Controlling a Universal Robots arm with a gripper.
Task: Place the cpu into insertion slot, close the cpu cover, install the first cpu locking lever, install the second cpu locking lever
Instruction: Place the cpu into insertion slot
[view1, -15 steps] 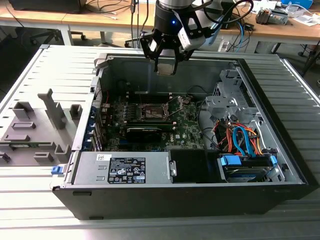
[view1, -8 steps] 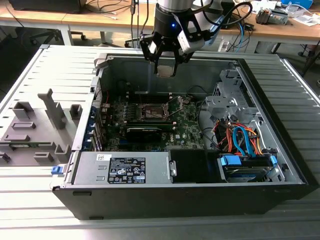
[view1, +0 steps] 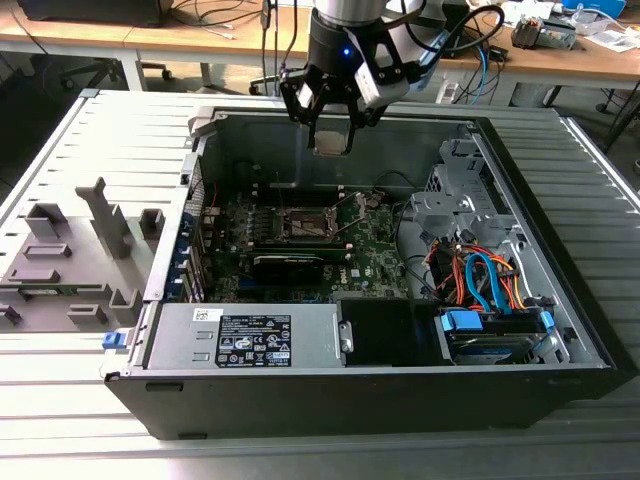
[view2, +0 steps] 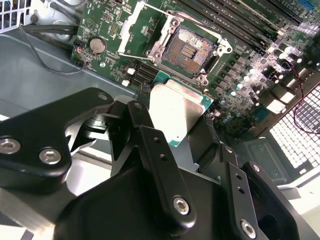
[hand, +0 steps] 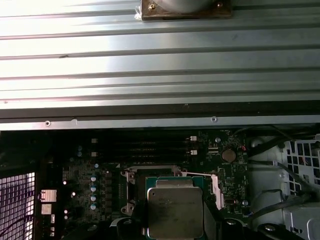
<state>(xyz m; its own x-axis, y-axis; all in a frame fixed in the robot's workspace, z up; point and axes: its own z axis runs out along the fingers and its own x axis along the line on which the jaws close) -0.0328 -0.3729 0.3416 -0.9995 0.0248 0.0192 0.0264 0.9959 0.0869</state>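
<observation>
- Arm (view1: 345, 15): a round wrist section, silver-grey at the top and black below, with a small blue light (view1: 345, 52) glowing on it.
- A pale boxy block (view1: 385, 78) sits on the side of the wrist, and black cables (view1: 470, 40) loop away from it.
- Hand (view1: 331, 128): matte black, built of angular linked bars.
- Fingers (view2: 155, 155): flat black plates with small holes, pinned with silver socket-head screws (view2: 181, 205).

I can read nothing from here; the label (view1: 252, 340) on the power supply (view1: 175, 342) is too small.
</observation>
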